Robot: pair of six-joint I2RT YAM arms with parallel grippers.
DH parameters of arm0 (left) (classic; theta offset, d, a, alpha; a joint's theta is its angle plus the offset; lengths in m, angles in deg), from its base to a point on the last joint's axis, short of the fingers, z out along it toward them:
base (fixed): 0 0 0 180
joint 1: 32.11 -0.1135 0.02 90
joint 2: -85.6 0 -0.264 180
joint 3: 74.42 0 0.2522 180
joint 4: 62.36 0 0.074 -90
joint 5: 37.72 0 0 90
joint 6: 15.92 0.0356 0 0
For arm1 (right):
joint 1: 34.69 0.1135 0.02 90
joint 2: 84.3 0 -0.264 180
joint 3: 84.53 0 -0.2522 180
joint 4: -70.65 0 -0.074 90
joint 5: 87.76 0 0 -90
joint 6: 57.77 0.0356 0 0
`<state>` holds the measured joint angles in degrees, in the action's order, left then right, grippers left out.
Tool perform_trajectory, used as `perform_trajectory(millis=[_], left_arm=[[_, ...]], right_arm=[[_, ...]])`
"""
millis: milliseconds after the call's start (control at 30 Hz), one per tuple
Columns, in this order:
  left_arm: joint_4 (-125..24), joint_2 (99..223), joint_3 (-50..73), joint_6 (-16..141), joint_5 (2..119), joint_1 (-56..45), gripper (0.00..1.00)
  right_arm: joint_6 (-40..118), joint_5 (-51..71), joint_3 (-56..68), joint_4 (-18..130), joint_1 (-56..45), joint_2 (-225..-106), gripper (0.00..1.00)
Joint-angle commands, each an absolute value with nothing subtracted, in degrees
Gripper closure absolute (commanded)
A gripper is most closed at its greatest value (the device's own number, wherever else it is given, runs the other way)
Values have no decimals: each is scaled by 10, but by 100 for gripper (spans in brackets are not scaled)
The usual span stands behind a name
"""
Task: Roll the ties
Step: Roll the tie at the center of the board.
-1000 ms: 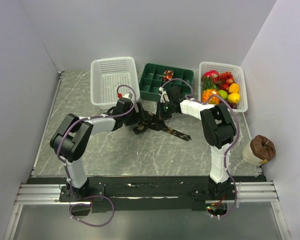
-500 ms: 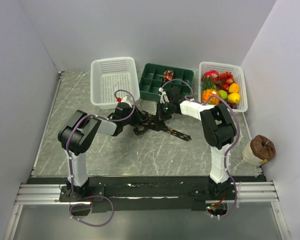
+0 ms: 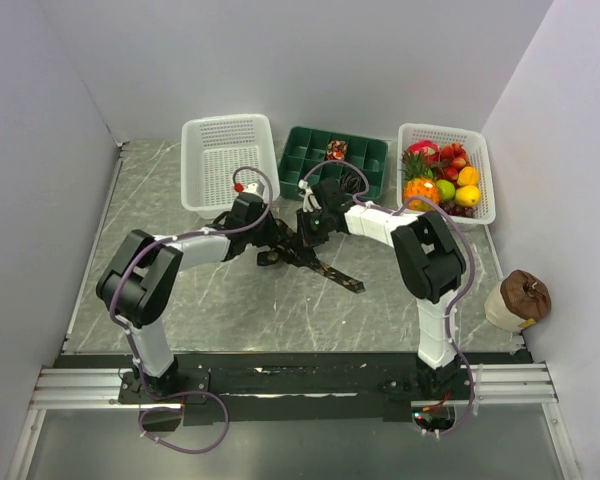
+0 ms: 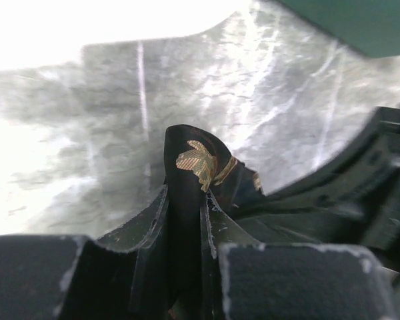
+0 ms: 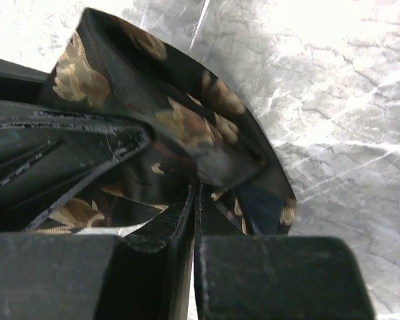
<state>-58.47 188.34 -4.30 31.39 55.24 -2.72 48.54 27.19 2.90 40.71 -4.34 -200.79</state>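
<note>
The tie (image 3: 330, 272), dark with tan motifs, lies mid-table in front of the tray (image 3: 315, 172), its far end lifted and bunched between both grippers, its free tail trailing diagonally toward the near right, flat on the table (image 3: 230, 310). The left gripper (image 3: 270, 243) was spread wide a second ago; now it is pressed in on a standing fold of the tie (image 4: 187, 193), with fabric visibly wedged between the pads in the left wrist view (image 4: 185, 227). The right gripper (image 3: 310, 228) is pressed nearly together, pinching the tie (image 5: 187, 127) at its tips (image 5: 195, 200), the cloth curling over and around them; it has shifted left toward the other gripper since a second ago, and the tail has swung in with it, now ending nearer the arms and more central. Judgement: both ends of the bunched section are now secured, so this looks like a re-grip early in the roll; most of the length is still flat and unrolled. One rolled tie (image 3: 336, 151) sits in a far compartment of the tray. An empty-looking white basket (image 3: 225, 160) is left of the tray and a fruit basket (image 3: 480, 160) right of it, both apart from the work. Risk: the fold slipping from the left pads when the winding starts.
</note>
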Motion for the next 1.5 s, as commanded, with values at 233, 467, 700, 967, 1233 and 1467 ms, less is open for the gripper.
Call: perform_trajectory(millis=[233, 467, 700, 967, 1233, 1467], left_arm=[[-410, 1872, 59, 441, 385, 25, 99], [-358, 1886, 109, 476, 314, 69, 99], [-341, 1893, 136, 510, 290, 102, 99], [-293, 1938, 191, 533, 231, 138, 99], [-283, 1949, 205, 528, 210, 157, 98], [-286, 1940, 208, 522, 212, 167, 92]], right_arm=[[498, 252, 81, 410, -73, -1896, 91], [497, 257, 94, 408, -74, -1903, 92], [501, 261, 105, 413, -77, -1904, 92], [526, 302, 113, 463, -77, -1925, 92], [557, 327, 100, 510, -72, -1975, 93], [593, 344, 116, 592, -58, -1997, 93]])
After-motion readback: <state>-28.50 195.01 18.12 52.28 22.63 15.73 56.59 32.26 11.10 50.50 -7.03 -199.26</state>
